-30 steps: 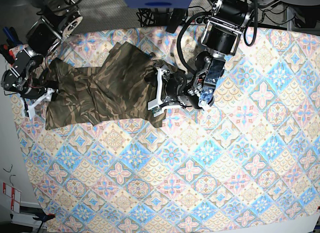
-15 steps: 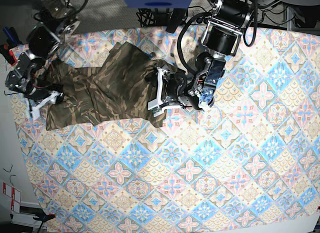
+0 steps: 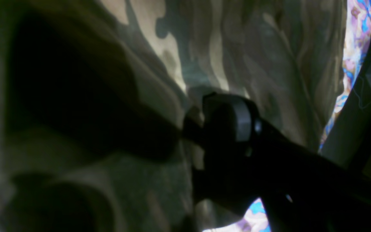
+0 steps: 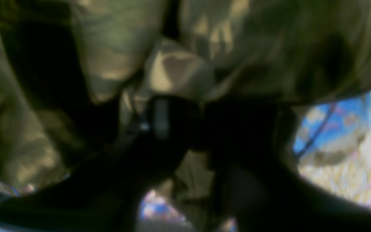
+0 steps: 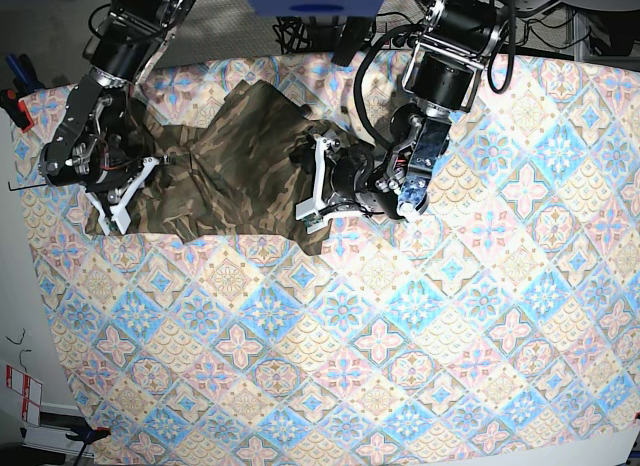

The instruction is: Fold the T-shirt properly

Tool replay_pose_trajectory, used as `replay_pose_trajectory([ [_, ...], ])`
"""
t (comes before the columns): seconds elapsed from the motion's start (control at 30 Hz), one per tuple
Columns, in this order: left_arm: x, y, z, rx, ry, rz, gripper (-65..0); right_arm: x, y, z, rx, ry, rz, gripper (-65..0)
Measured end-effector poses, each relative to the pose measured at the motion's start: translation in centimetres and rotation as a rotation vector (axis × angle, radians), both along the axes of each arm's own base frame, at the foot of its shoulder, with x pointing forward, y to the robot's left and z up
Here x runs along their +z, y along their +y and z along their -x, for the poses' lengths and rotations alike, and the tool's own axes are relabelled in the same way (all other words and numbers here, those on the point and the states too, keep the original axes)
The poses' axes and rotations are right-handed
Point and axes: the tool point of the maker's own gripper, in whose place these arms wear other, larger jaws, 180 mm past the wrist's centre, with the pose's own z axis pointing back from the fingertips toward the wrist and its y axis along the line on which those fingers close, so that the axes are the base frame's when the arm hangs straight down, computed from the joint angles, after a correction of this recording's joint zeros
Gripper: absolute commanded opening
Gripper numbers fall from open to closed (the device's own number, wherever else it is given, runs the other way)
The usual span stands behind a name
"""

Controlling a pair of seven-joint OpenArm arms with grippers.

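Note:
The camouflage T-shirt (image 5: pixel 230 166) lies crumpled across the upper left of the tablecloth. At its left end, my right gripper (image 5: pixel 130 191) has its white fingers on the bunched cloth. In the blurred right wrist view, the dark jaws of the right gripper (image 4: pixel 195 122) are closed with folds of the T-shirt (image 4: pixel 269 48) pinched between them. My left gripper (image 5: pixel 318 184) sits over the shirt's right edge with its white fingers half open. The left wrist view shows one dark fingertip (image 3: pixel 233 119) against the T-shirt (image 3: pixel 237 48); the other fingertip is out of frame.
The blue, pink and cream tile-patterned tablecloth (image 5: pixel 400 336) covers the table. The left arm's black body and cables (image 5: pixel 440 76) reach in from the top. The table's left edge runs close to the right arm.
The right arm swung rightward onto the shirt's left end and its jaws closed on the cloth. The shirt's left and lower edge drew inward. The left arm has not moved.

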Motion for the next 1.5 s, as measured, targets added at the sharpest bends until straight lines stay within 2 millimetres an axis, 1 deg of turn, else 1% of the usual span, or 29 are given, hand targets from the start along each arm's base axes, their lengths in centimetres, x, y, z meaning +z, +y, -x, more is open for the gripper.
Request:
replay_pose_trajectory([
  [0.03,0.0,0.0,0.0,0.001,0.0,0.001,-32.6,-0.1,0.0,0.2,0.0,0.004,0.001,-62.2],
  [0.1,0.0,0.0,0.0,0.001,0.0,0.001,-32.6,-0.1,0.0,0.2,0.001,0.002,0.002,-62.3],
  [0.13,0.0,0.0,0.1,0.001,0.001,0.001,-32.6,0.3,0.0,-0.1,0.002,-0.009,0.008,-62.3],
  [0.2,0.0,0.0,0.1,0.001,0.0,0.003,-32.6,1.4,-0.3,-0.8,0.006,-0.047,0.032,-62.4],
  [0.3,0.0,0.0,0.1,0.003,0.001,0.004,-32.6,3.9,-0.8,-2.2,0.013,-0.132,0.073,-62.6],
  [0.37,0.0,0.0,0.1,0.002,0.001,0.002,-32.6,4.8,-1.0,-2.2,0.017,-0.154,0.095,-62.6],
  [0.47,0.0,0.0,0.1,0.004,0.001,0.004,-32.7,5.9,-1.7,-1.2,0.025,-0.14,0.162,-62.7],
  [0.57,0.0,-0.1,0.1,0.004,0.001,0.003,-32.7,7.7,-2.1,-2.2,0.023,-0.187,0.191,-61.6],
  [0.6,0.0,0.0,0.1,0.004,0.001,0.003,-32.7,8.0,-2.2,-2.8,0.014,-0.196,0.186,-59.8],
  [0.67,0.0,-0.1,0.1,0.004,0.001,0.004,-32.6,7.7,-2.4,-3.4,-0.009,-0.197,0.161,-54.6],
  [0.7,-0.1,-0.1,0.3,0.005,0.005,0.005,-32.5,7.1,-2.6,-3.4,-0.021,-0.187,0.148,-51.5],
  [0.77,-0.2,-0.1,0.4,0.007,0.006,0.008,-32.4,5.0,-2.9,-2.2,-0.046,-0.11,0.116,-45.6],
  [0.83,-0.2,-0.1,0.4,0.006,0.007,0.006,-32.3,2.9,-3.3,-0.3,-0.087,-0.036,0.08,-40.0],
  [0.9,-0.2,-0.1,0.4,0.006,0.008,0.004,-32.3,2.0,-4.0,1.0,-0.13,0.004,0.065,-34.4],
  [0.97,-0.2,-0.1,0.5,0.006,0.008,0.006,-32.3,2.0,-4.7,1.2,-0.166,-0.003,0.058,-27.6],
  [1.03,-0.2,-0.1,0.5,0.006,0.008,0.005,-32.3,2.1,-5.1,1.1,-0.179,-0.011,0.059,-21.0],
  [1.1,-0.2,-0.1,0.5,0.006,0.008,0.005,-32.3,2.2,-5.0,1.0,-0.182,-0.021,0.047,-14.4],
  [1.17,-0.2,-0.1,0.5,0.006,0.008,0.007,-32.3,2.2,-5.0,1.1,-0.182,-0.019,0.048,-9.6],
  [1.23,-0.2,-0.1,0.5,0.006,0.008,0.007,-32.3,2.2,-5.0,1.0,-0.182,-0.021,0.048,-6.5],
  [1.4,-0.2,-0.1,0.5,0.007,0.008,0.007,-32.3,2.2,-5.0,1.0,-0.182,-0.02,0.048,-6.5],
  [1.5,-0.2,-0.1,0.5,0.007,0.007,0.007,-32.3,1.9,-4.8,0.4,-0.188,-0.055,0.028,-6.5],
])
